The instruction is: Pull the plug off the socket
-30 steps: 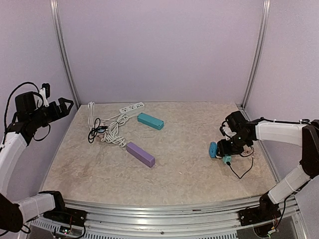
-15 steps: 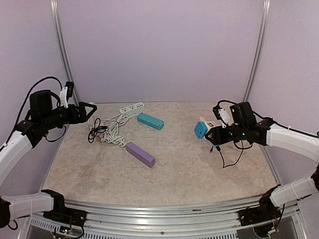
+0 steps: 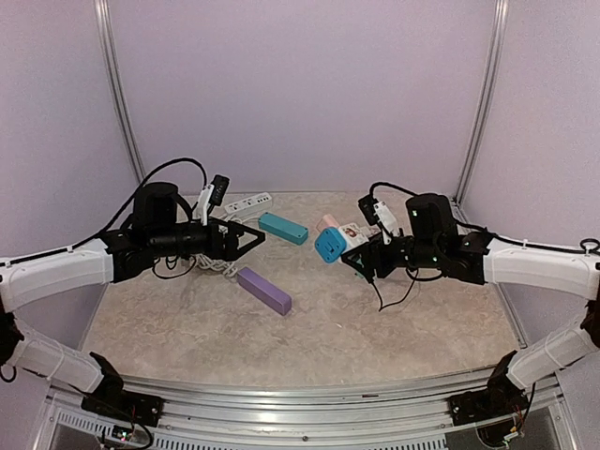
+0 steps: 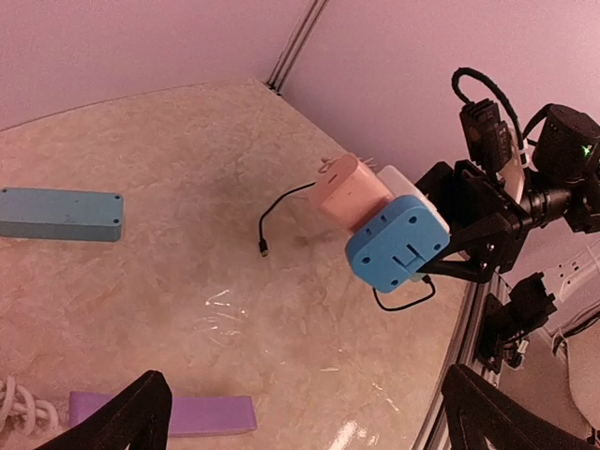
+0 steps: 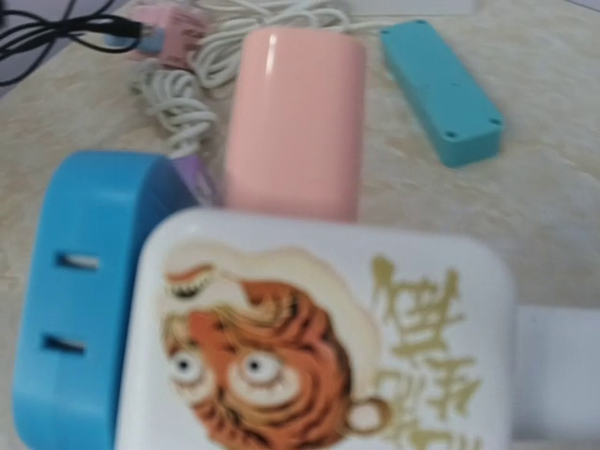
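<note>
The right end effector [image 3: 362, 255] is clamping a white block joined to the socket [image 3: 329, 246], a blue cube. In the left wrist view its black fingers [image 4: 466, 269] are on the white block, and the blue body is sticking out past their tips. The right wrist view is not showing the fingers. It is showing the white block, printed with a tiger, filling the near field, with the socket at its left showing two slots.

The plug [image 3: 327, 223], pink with rounded ends, is sitting against the socket on the side away from the right end effector. The whole cluster is hanging above the counter [image 3: 375, 328], right of centre, touching nothing below. A thin black cable [image 3: 392, 296] is drooping from the cluster onto the counter.

The left end effector [image 3: 249, 238] is standing wide open, holding nothing, and is hovering over the counter left of centre. It is pointing toward the cluster and is well apart from it.

A purple strip [image 3: 263, 290] is lying just below the left end effector. A teal strip [image 3: 283, 228] is lying near its tip, toward the back. A white strip [image 3: 248, 202] is lying near the rear wall. A coiled white cord [image 3: 225, 264] is lying under the left arm.
</note>
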Tool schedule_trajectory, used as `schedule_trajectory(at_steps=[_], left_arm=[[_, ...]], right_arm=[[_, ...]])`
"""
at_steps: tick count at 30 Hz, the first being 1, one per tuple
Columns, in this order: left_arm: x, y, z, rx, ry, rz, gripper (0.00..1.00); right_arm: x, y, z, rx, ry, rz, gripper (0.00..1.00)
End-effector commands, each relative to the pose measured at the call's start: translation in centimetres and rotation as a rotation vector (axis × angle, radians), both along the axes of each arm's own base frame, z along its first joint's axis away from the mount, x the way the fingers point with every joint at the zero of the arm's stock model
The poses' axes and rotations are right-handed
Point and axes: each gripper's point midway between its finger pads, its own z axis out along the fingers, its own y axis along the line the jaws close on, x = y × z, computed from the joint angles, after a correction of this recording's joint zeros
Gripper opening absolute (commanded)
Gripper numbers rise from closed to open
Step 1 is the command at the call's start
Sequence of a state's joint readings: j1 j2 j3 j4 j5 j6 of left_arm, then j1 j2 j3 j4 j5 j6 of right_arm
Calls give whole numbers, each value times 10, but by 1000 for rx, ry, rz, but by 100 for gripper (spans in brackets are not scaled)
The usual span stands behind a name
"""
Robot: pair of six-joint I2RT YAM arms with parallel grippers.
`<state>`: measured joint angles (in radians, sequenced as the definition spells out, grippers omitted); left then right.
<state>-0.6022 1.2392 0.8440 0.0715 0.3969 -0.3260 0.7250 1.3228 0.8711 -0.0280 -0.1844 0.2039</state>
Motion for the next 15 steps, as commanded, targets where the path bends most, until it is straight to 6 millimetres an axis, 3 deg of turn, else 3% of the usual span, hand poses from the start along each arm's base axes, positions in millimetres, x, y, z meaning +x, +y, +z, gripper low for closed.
schedule_trajectory(at_steps=[1, 7, 15], left_arm=[[-10, -42, 44, -149, -60, -164, 98], [-11, -65, 34, -202, 23, -256, 96], [-16, -82, 19, -200, 76, -291, 82]], right_arm=[[2, 32, 45, 115, -113, 58, 0], [-4, 45, 45, 125, -113, 85, 0], [-7, 55, 47, 168, -115, 111, 0]])
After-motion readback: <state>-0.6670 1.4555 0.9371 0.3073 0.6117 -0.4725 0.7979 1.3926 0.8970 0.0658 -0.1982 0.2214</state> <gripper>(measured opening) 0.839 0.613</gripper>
